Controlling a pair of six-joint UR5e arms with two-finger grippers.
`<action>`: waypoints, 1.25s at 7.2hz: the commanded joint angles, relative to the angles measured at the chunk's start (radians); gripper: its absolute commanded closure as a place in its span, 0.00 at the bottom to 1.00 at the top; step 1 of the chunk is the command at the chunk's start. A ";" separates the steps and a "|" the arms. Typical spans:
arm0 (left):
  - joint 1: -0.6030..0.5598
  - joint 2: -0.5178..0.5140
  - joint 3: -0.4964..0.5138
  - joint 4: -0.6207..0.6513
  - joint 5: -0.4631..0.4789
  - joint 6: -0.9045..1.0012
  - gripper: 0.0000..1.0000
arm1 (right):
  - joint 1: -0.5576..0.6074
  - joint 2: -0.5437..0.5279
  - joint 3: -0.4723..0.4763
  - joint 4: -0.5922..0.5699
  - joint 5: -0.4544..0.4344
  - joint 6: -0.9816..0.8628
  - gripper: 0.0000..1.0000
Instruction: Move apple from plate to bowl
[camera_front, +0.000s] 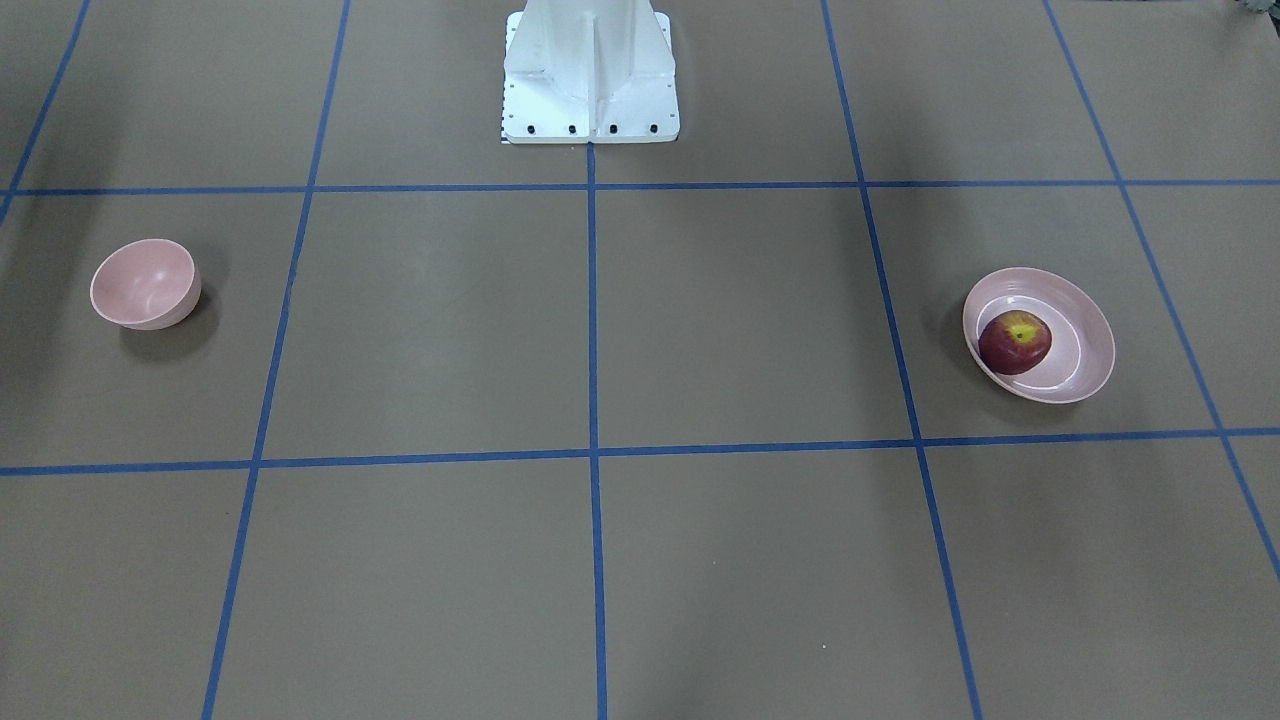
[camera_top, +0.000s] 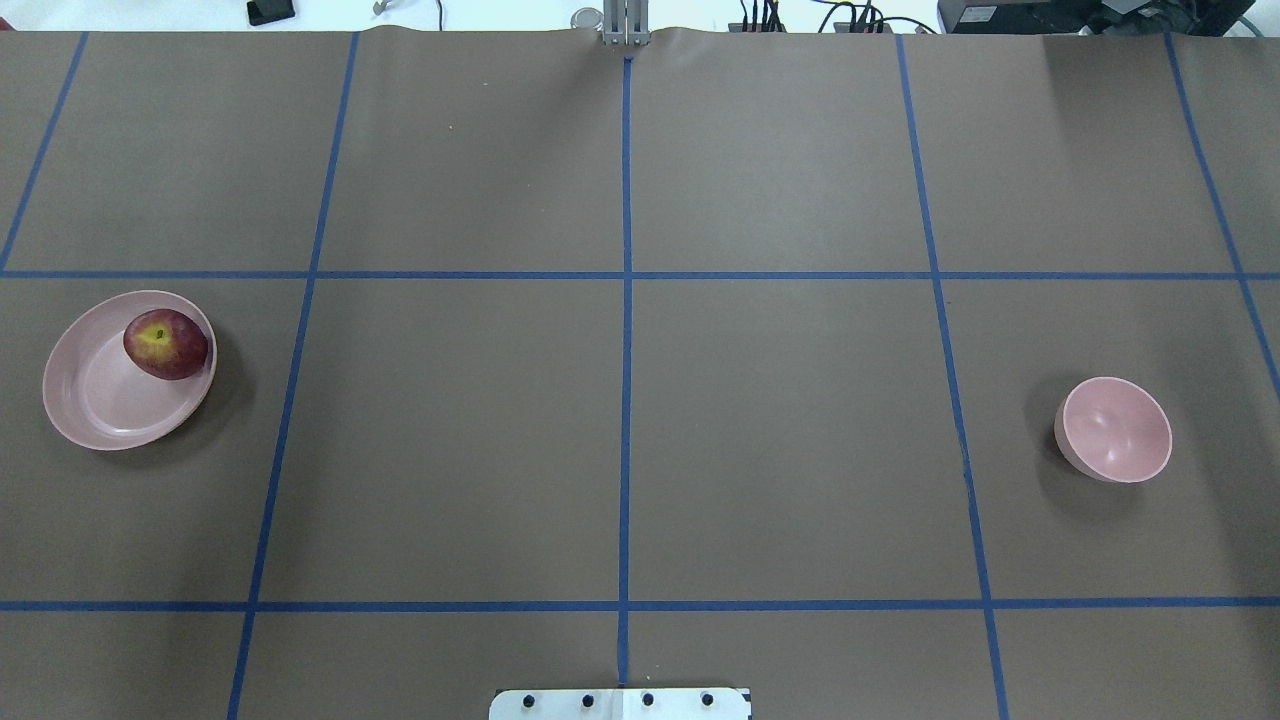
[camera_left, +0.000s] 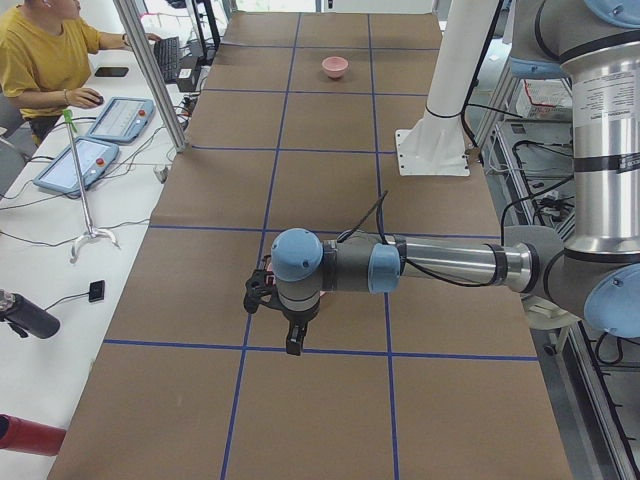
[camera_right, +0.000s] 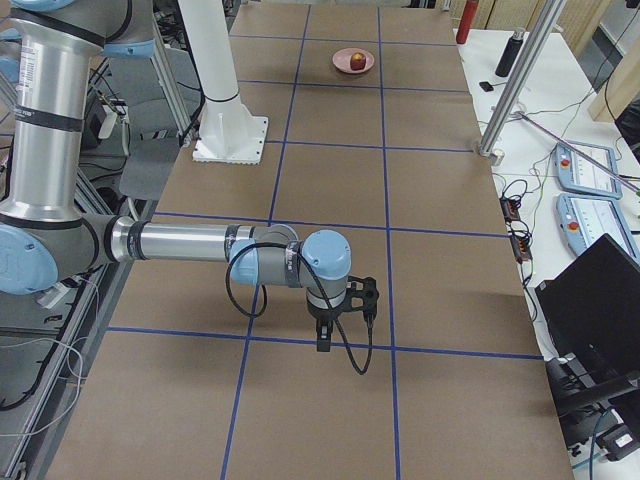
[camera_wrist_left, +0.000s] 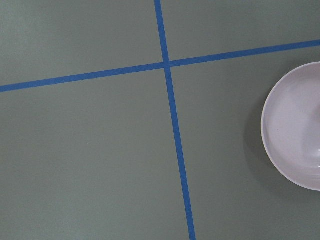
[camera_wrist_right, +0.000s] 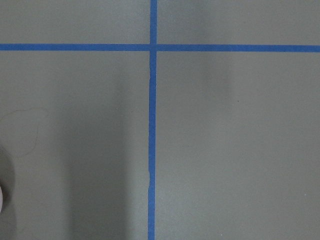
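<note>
the apple is being carried on the plate, toward the rim facing the table's middle, on the robot's left. the bowl is sitting well apart on its right. the left gripper is being held above the table on the plate's side, so it is being judged the nearer hand. the right gripper is hanging on the bowl's side. both hands are wide open. the apple is round, with no real long axis, and is pointing its stem upward.

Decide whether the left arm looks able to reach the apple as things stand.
Probably yes. The apple lies uncovered in the plate with nothing near it, and the left arm is close: its wrist view shows the plate's rim.
</note>
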 joint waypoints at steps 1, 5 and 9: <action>0.000 -0.005 -0.001 0.003 0.000 -0.004 0.02 | 0.000 0.000 0.000 0.000 0.000 0.000 0.00; 0.000 -0.031 0.012 -0.069 0.008 0.001 0.02 | 0.000 0.000 0.015 0.000 0.002 0.003 0.00; 0.000 -0.059 0.039 -0.101 0.000 0.007 0.02 | -0.029 -0.001 0.026 0.071 0.080 0.056 0.00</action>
